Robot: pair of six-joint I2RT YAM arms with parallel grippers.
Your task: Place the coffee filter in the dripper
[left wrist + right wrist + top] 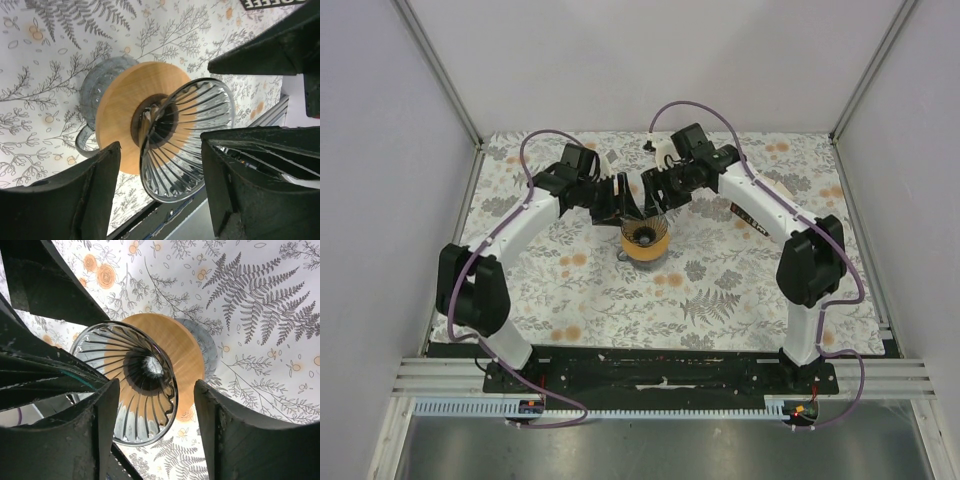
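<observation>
Dripper (645, 240) stands mouth-up near the surface's (740, 290) centre, axis vertical. Left hand (161, 141) and right hand (156, 384) hang just above it, equally near, spread and empty (coffee filter cannot be located).

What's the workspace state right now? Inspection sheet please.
Surface: floral-print tablecloth, flat.
Job's things: dripper sits on grey glass jar, empty; coffee filter not seen in any view.
Clutter: printed carton, partly under right arm.
Hands: left hand open, right hand open, both above the dripper, nothing seen held.
Cables: purple cables loop clear overhead.
Surroundings: plain white walls, aluminium frame.
</observation>
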